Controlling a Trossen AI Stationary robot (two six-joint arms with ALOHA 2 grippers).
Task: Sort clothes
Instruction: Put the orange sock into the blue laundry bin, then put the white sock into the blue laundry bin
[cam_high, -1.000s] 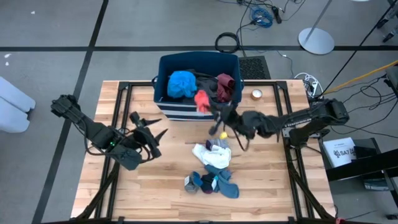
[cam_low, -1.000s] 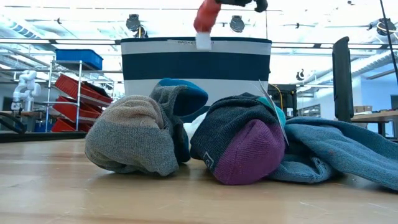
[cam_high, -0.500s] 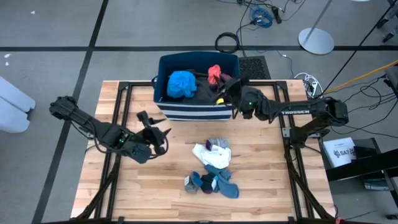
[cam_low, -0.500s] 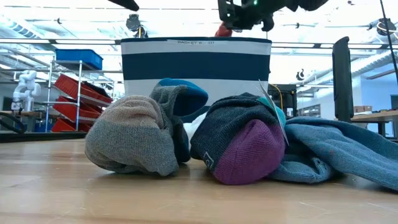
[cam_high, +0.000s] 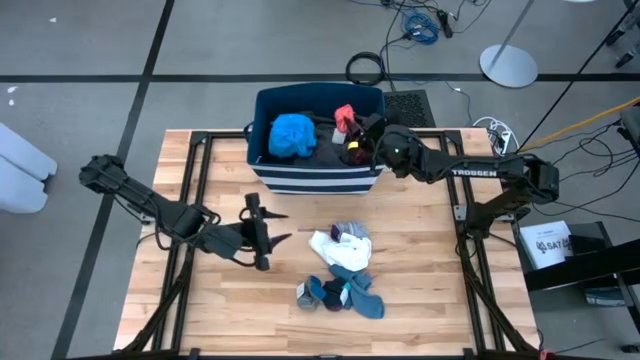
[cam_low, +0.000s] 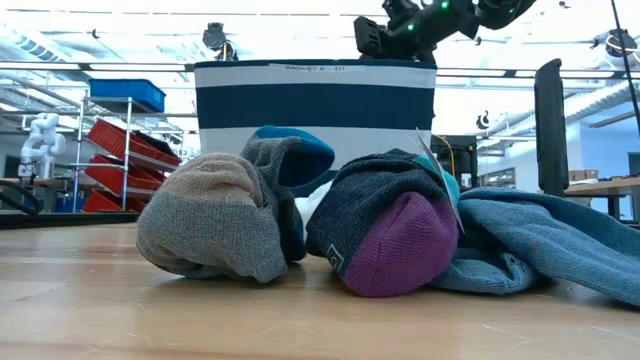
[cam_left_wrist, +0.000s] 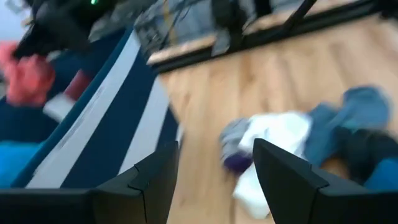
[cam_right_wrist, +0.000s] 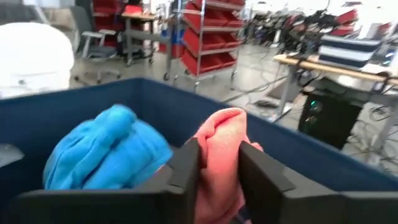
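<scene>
The clothes lie in two places. A pile of white cloth and socks (cam_high: 340, 268) rests on the wooden table, and the low view shows it close up (cam_low: 300, 225). A bright blue top (cam_high: 292, 135) and dark garments lie in the striped dark blue bin (cam_high: 315, 180). My right gripper (cam_high: 358, 126) reaches over the bin's right half, shut on a red garment (cam_high: 345, 116). My left gripper (cam_high: 280, 226) hovers open above the table, left of the pile, with nothing between its fingers (cam_left_wrist: 149, 180). My right gripper pinches a bunched fold of the red garment (cam_right_wrist: 221, 149) between its two fingers. The fingers reach about level over the bin from the table's right side. The cloth bulges up past the fingertips. Its lower part is hidden behind the fingers.
A small round roll (cam_high: 413, 152) sits on the table to the right of the bin. Black frame rails (cam_high: 200, 200) run along the table's left and right sides. Bare wood (cam_high: 220, 310) stretches across the near left.
My right gripper has carried the red garment from above the table just in front of the bin toward the far edge, over the bin's front wall, and now holds it above the bin's contents. My left gripper has moved right toward the pile and turned.
</scene>
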